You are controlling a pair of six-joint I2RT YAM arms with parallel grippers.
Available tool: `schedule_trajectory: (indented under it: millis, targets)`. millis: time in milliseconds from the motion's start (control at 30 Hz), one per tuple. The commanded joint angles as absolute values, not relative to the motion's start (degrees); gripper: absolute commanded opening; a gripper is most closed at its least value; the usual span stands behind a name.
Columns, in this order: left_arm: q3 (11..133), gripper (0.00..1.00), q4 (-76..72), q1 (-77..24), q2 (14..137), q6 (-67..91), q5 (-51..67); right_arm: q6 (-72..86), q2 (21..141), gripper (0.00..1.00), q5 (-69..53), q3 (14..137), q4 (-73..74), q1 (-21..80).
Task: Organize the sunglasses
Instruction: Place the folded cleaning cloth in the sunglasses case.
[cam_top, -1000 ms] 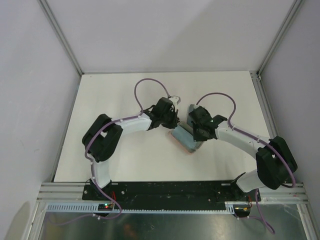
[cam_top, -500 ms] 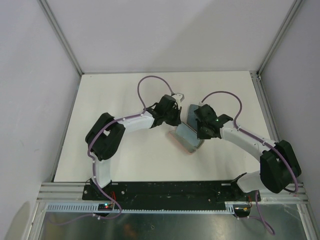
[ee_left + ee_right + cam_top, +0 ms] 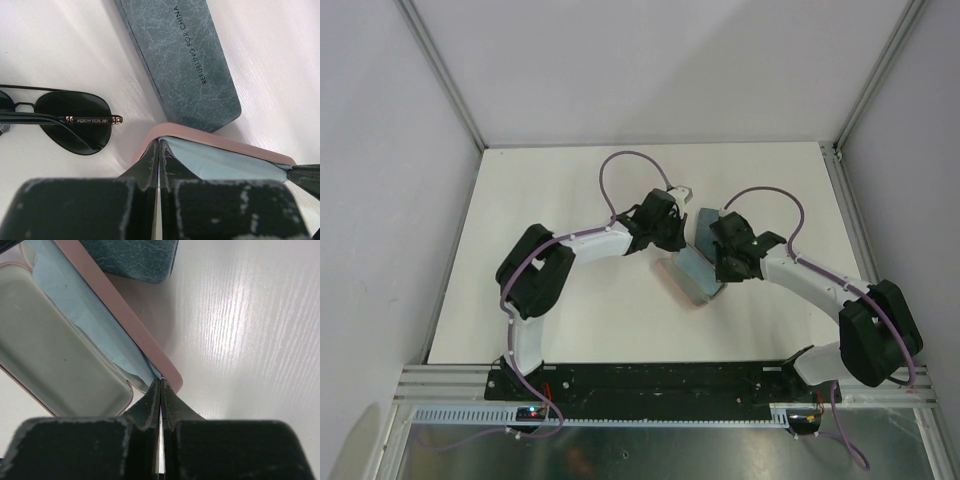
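The black wire-framed sunglasses (image 3: 75,122) lie folded on the table, left of my left gripper; the left arm hides them from above. The white-framed pair is out of view. The pink case (image 3: 676,284) lies open between the grippers, its pale tray (image 3: 60,355) and pink lid edge (image 3: 225,146) showing. A light-blue cloth (image 3: 225,164) lies along the inside of the lid. My left gripper (image 3: 159,146) is shut at one end of the cloth, by the lid's corner. My right gripper (image 3: 160,384) is shut at the other end, where the cloth's corner (image 3: 145,367) runs between its fingertips.
The blue-grey case (image 3: 185,55) lies closed just beyond the pink case, also seen from above (image 3: 703,218) between the two wrists. Both arms (image 3: 590,245) curve inward over the white table (image 3: 560,180), which frame posts and grey walls enclose.
The left gripper has moved slightly away from the bases and to the right. More of the light-blue cloth side of the pink case now shows between the grippers.
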State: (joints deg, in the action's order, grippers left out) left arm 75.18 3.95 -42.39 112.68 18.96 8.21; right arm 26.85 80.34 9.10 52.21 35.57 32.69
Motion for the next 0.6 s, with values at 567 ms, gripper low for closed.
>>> schedule_trajectory:
  millis: [567]
  targets:
    - [78.4, 0.09, 2.1, -42.8, 114.9, 17.7, 9.3, 25.0, 77.0, 0.21, 8.8, 51.1, 35.0, 30.9]
